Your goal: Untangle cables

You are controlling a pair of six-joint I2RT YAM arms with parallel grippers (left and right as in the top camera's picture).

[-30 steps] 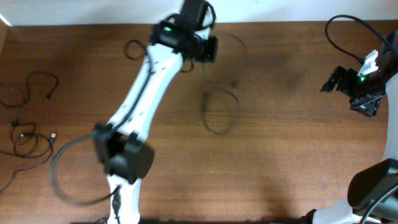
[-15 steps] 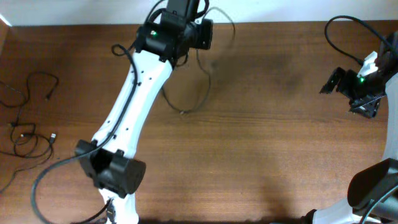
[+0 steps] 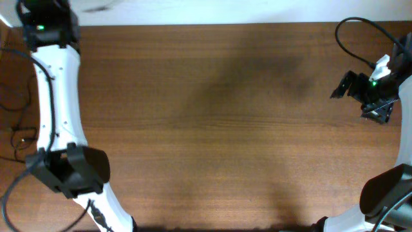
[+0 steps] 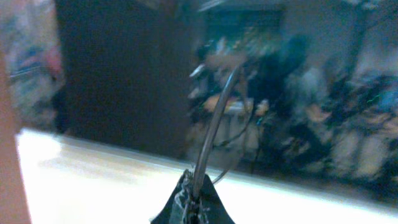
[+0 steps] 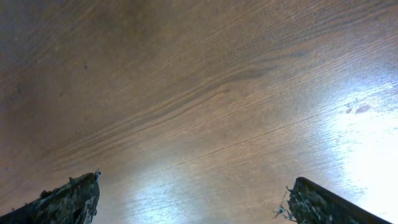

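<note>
Swung far left, the left end effector [image 4: 194,199] is clamped on a cable [image 4: 214,118], best laid clear of the other cables [image 3: 22,138]; the right end effector [image 5: 193,196] is spread wide, empty.

Left arm [image 3: 55,96] white, black joints, green light; right arm [image 3: 372,93] white, black joints, white tab [image 3: 382,64]; right gripper [image 5: 193,199] tips dark

Brown wood-grain counter [image 3: 212,129] fills most of the overhead frame. Thin black cables [image 3: 19,136] lie on it in loose loops at the middle-left edge.
</note>
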